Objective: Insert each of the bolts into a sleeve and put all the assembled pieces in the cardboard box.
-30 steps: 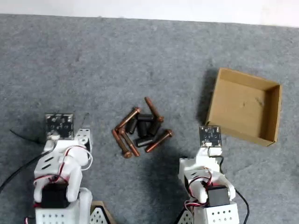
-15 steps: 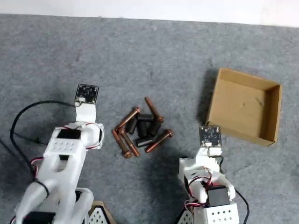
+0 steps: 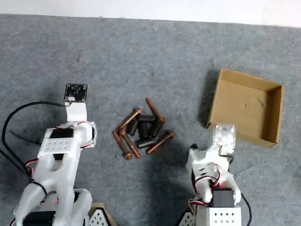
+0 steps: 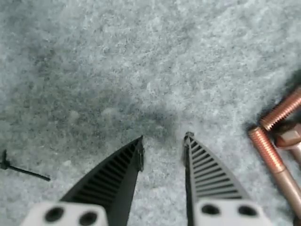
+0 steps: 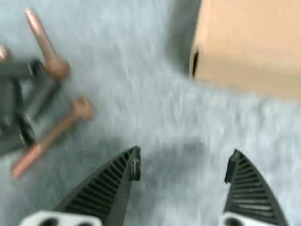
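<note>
Several copper bolts [image 3: 155,142] and black sleeves [image 3: 145,125] lie in a loose pile at the middle of the grey carpet. The cardboard box [image 3: 272,113] stands empty to the right of the pile. My left gripper [image 4: 163,143] is open over bare carpet just left of the pile, with copper bolts [image 4: 269,153] off to one side of its fingers. My right gripper [image 5: 184,160] is open wide above bare carpet between the pile and the box [image 5: 249,42]. Bolts [image 5: 49,135] and sleeves [image 5: 19,94] lie beside it. Neither gripper holds anything.
The left arm [image 3: 60,147] and right arm [image 3: 211,172] rise from the near edge of the table. A thin black wire [image 4: 23,170] lies on the carpet by the left gripper. Open carpet stretches behind the pile.
The left arm unfolded and swung forward to the spot left of the pile, then drew slightly left. The right arm's wrist shifted a little right, toward the box.
</note>
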